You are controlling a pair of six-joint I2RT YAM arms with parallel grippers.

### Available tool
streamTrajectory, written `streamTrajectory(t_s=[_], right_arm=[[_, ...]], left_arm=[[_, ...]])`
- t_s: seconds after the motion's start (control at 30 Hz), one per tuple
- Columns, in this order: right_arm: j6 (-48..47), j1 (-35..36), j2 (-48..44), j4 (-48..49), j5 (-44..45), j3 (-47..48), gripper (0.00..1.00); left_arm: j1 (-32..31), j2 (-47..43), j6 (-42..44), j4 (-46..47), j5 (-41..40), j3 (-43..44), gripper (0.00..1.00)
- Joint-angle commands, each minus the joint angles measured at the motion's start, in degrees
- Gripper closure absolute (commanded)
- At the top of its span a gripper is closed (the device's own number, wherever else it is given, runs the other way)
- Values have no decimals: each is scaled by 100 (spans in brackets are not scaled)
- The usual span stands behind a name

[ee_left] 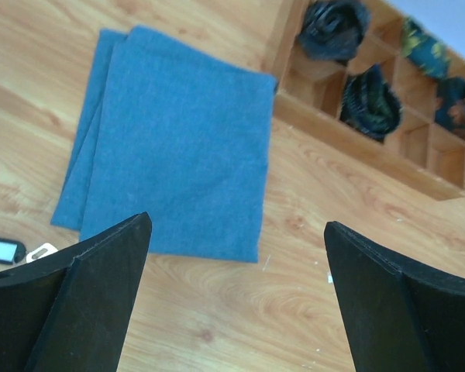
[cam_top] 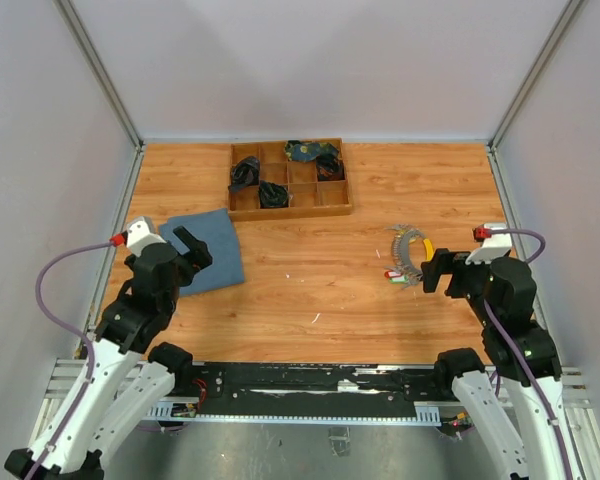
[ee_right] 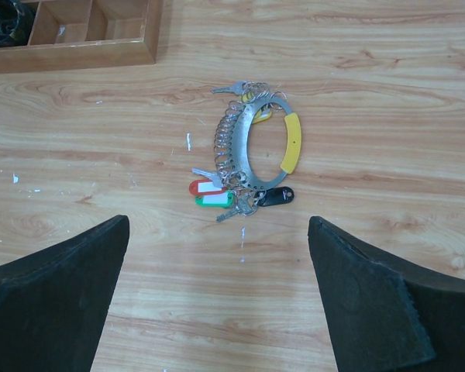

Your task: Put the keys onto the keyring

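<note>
The keyring (ee_right: 252,147) is a metal loop with a yellow curved piece (ee_right: 292,142), lying flat on the wooden table. Several silvery keys (ee_right: 226,142) fan along its left side, with red (ee_right: 204,187), green (ee_right: 213,201) and black (ee_right: 277,196) tags at its near end. It also shows in the top view (cam_top: 411,253). My right gripper (ee_right: 217,302) is open and empty, just short of the keyring; in the top view the right gripper (cam_top: 432,270) is just right of it. My left gripper (ee_left: 236,302) is open and empty over the blue cloth (ee_left: 174,139).
A wooden compartment tray (cam_top: 288,178) holding dark bundled items stands at the back centre. The blue cloth (cam_top: 208,249) lies at the left. Grey walls and metal rails close in the table on three sides.
</note>
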Motion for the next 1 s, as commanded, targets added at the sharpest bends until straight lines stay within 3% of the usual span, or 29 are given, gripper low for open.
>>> streamTrajectory(t_s=[0.0,0.2,0.47,0.97], right_arm=[[134,-1,93,-95,187,-64,2],[209,92,147,-133,304,-62,1],[237,264,159,-152,329,-71,2],[250,527,539,-164,157,-90,2]], left_arm=[[39,501,-708,132,-351,-226,0],[122,1245,-1465,-130,-1285,-387,1],[1502,1860,-1731,-385,-918,-362,1],[3913,2474,-1608,543,283,-1330,7]])
